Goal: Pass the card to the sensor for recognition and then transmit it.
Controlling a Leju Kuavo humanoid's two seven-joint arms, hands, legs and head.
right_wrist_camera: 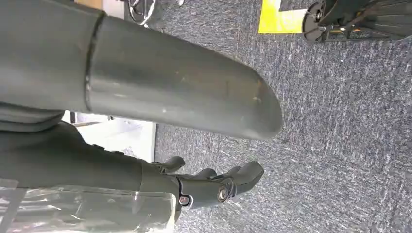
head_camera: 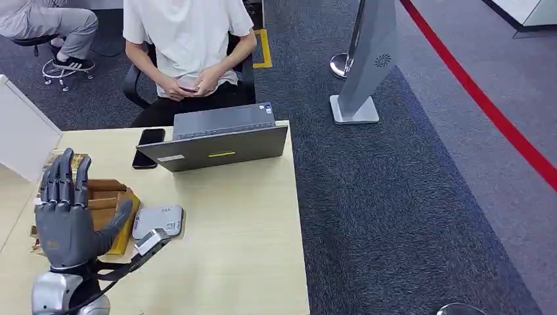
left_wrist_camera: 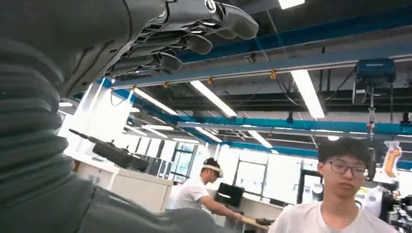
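Down in the lower left of the head view, the left hand point(head_camera: 69, 213) is raised above the wooden table point(head_camera: 243, 243), fingers straight and spread, thumb out to the side, holding nothing. The left wrist view shows the same fingers point(left_wrist_camera: 194, 43) loosely extended against a ceiling of blue beams and strip lights. Just right of the hand lies the sensor point(head_camera: 157, 221), a flat grey-white pad, beside a brown cardboard box point(head_camera: 108, 203) that the hand partly covers. I cannot pick out the card anywhere with certainty; it may be among the items in the box, but the pictures do not settle that.

Above centre on the table stands a grey laptop point(head_camera: 217, 141) with a yellow strip and small stickers on its lid; their writing is too small to read. A black phone point(head_camera: 148, 147) lies at its left. A person point(head_camera: 190, 46) in a white shirt sits behind the table, hands together in the lap.

The right hand point(right_wrist_camera: 214, 187) hangs over dark blue carpet point(right_wrist_camera: 340, 121), fingers partly curled, nothing in them that I can see.
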